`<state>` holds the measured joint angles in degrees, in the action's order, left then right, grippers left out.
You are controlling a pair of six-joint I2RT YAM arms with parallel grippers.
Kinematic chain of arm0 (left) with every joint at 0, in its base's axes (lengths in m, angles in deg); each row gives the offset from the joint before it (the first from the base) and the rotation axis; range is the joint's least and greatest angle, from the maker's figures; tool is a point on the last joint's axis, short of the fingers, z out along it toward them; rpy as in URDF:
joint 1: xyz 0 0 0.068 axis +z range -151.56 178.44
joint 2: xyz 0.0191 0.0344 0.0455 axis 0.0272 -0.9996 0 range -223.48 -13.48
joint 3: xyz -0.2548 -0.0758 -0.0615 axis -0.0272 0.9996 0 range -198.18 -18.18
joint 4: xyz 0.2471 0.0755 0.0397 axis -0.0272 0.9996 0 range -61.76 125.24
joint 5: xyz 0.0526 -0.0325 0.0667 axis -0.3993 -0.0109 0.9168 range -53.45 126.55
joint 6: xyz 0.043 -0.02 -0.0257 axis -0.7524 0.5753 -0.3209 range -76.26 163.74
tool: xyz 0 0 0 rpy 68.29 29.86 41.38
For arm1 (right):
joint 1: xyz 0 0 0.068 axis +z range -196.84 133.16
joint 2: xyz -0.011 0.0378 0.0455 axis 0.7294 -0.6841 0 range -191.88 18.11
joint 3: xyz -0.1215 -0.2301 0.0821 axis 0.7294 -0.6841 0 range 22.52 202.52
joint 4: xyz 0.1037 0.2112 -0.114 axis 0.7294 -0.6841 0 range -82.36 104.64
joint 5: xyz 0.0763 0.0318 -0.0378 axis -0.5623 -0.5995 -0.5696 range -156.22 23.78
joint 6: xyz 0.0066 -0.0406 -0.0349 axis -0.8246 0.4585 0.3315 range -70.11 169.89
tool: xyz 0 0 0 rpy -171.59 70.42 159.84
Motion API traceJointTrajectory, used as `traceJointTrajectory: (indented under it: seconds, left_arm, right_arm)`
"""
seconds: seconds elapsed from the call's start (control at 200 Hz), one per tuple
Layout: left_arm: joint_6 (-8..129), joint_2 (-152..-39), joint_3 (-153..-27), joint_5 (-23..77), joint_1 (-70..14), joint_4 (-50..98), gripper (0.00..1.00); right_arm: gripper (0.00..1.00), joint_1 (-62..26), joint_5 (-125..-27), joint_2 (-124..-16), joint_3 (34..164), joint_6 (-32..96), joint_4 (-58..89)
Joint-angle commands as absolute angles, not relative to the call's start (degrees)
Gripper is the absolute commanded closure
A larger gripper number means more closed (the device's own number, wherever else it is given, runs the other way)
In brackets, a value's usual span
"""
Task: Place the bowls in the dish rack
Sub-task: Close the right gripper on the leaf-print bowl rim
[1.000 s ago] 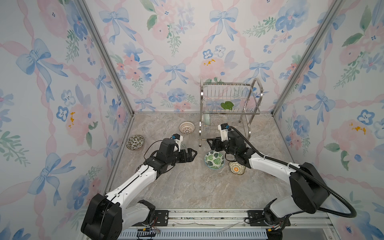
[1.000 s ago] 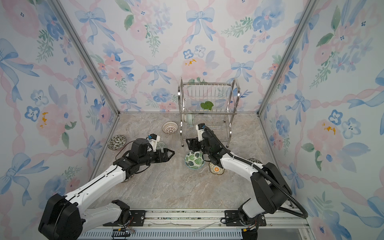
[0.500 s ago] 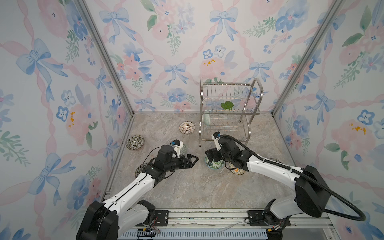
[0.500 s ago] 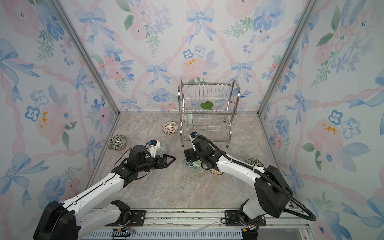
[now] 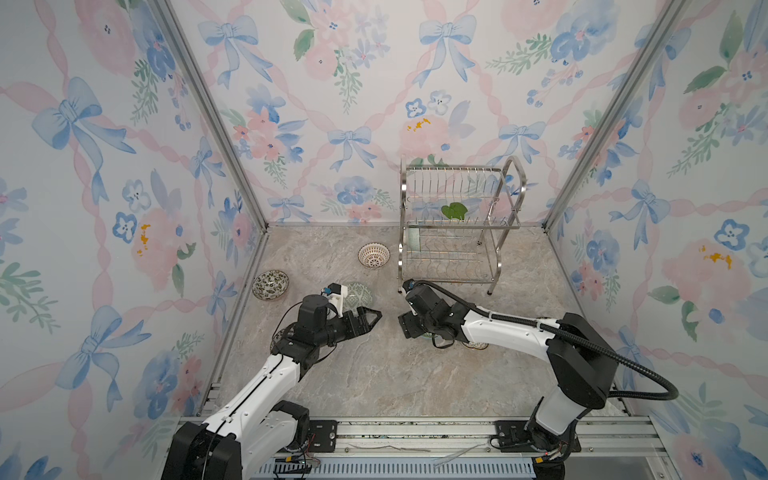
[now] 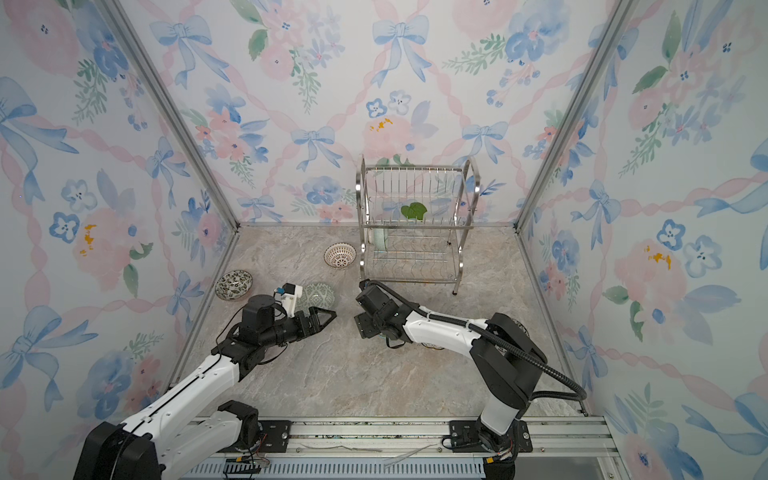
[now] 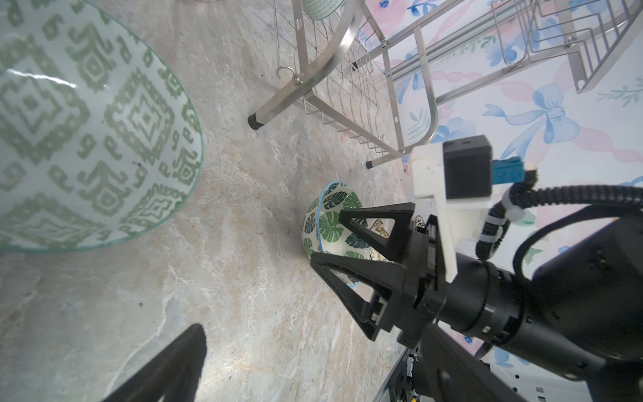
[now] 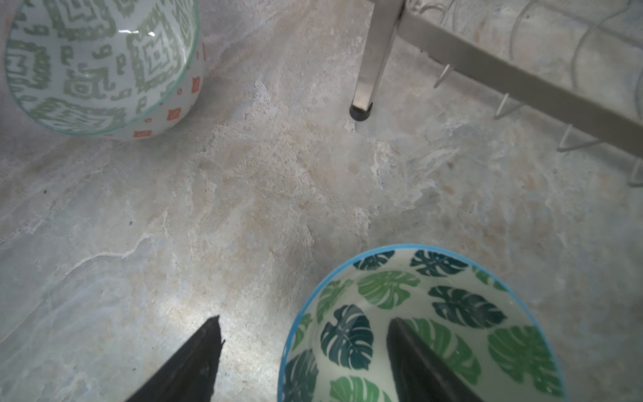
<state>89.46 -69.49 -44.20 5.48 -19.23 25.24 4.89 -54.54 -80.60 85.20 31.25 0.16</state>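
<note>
We see the right tool (image 8: 303, 319) open, its fingers (image 8: 417, 358) straddling the rim of the leaf-patterned bowl (image 8: 452, 306) on the bench (image 8: 243, 209), near the dish rack (image 5: 457, 225). The left tool (image 5: 369, 318) gapes empty.

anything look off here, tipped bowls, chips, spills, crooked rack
Nothing stands out. The bowls in clear view sit upright on the table, the rack stands square, and no chips or spills show.
</note>
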Motion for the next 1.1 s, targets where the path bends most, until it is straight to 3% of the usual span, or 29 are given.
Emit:
traceJointTrajectory:
  seconds: [0.0, 0.115, 0.385, 0.805, 1.095]
  left_arm:
    - [89.6, -69.0, -43.9, 4.2, -18.9, 24.7, 0.02]
    - [89.3, -69.3, -44.1, 4.6, -18.8, 24.6, 0.02]
    - [89.4, -70.6, -45.0, 4.5, -18.5, 24.2, 0.02]
    - [88.8, -71.0, -45.9, 5.8, -18.5, 25.4, 0.02]
    - [88.1, -72.7, -47.1, 5.7, -18.9, 25.6, 0.02]
  right_arm:
    - [0.27, 6.0, -51.2, -83.0, 88.3, 31.3, -6.2]
    - [0.3, 6.9, -49.4, -84.7, 89.6, 30.7, -8.8]
    - [0.47, 7.2, -46.8, -86.6, 90.0, 30.9, -10.7]
    - [0.6, 7.4, -48.0, -87.3, 88.1, 31.8, -8.9]
    - [0.88, 7.5, -47.8, -84.5, 86.5, 32.5, -7.5]
